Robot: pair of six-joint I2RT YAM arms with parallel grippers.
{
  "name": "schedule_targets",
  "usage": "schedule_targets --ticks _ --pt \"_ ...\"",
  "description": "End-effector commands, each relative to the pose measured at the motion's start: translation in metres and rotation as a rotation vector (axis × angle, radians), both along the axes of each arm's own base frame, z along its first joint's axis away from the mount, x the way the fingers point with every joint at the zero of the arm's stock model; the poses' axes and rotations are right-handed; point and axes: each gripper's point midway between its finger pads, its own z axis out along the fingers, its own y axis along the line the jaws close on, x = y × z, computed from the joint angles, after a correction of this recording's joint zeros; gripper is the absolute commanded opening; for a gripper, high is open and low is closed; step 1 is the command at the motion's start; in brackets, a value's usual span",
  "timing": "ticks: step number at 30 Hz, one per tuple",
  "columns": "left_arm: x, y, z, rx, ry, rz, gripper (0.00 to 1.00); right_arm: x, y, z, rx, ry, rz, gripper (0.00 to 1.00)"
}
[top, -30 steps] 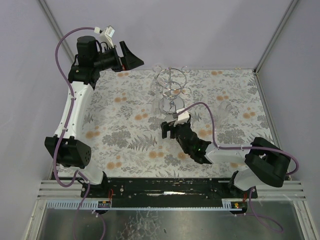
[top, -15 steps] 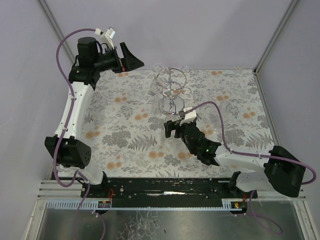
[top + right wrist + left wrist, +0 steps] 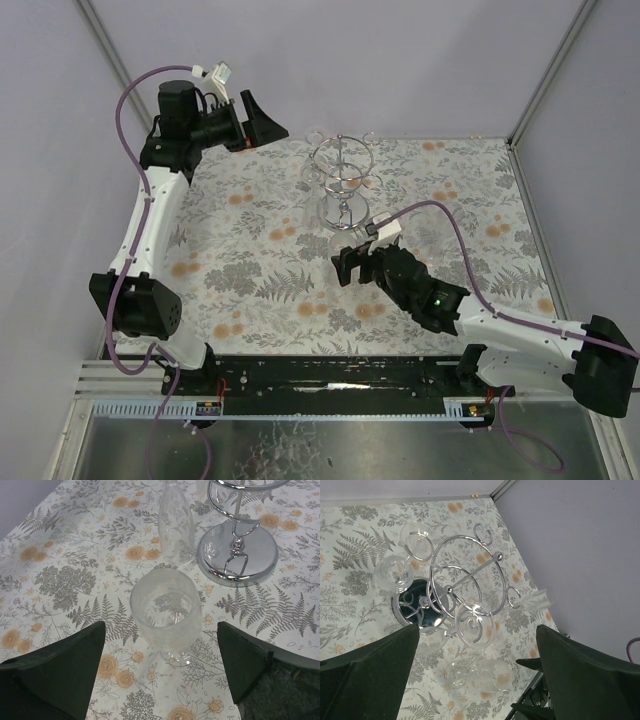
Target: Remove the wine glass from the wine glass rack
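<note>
The chrome wine glass rack (image 3: 343, 178) stands at the back middle of the table, and several clear wine glasses hang from its rings (image 3: 475, 625). One wine glass (image 3: 166, 614) stands upright on the table in front of the rack's mirrored base (image 3: 237, 550). My right gripper (image 3: 161, 645) is open, with its fingertips short of this glass and not touching it; it also shows in the top view (image 3: 350, 266). My left gripper (image 3: 265, 125) is open and empty, held high at the back left, and looks down on the rack (image 3: 465, 580).
A hanging glass (image 3: 175, 522) is just behind the standing one. Another clear glass (image 3: 540, 599) is on the floral cloth right of the rack. Grey walls close the back and both sides. The right arm's purple cable (image 3: 440, 215) arcs over the table.
My right arm has stretched out, its elbow swinging right, and its open gripper has moved slightly right and up. The left gripper has barely moved.
</note>
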Motion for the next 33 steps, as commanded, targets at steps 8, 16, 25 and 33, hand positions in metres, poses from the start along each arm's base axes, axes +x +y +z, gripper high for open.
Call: schedule_targets --ticks 8,16,25,33 --pt "-0.026 -0.01 -0.035 -0.159 0.231 -0.01 1.0 0.015 -0.029 0.138 0.108 -0.118 -0.164 0.99" --pt "-0.03 -0.02 -0.047 -0.31 0.291 0.007 1.0 0.08 -0.081 0.19 0.221 0.056 -0.308 0.99" --pt "-0.028 -0.05 -0.045 -0.367 0.298 -0.03 0.98 0.166 -0.138 0.201 0.499 0.203 -0.375 0.99" --pt "-0.033 -0.049 -0.065 -0.398 0.34 0.016 0.94 0.17 -0.157 0.194 0.512 0.216 -0.423 0.99"
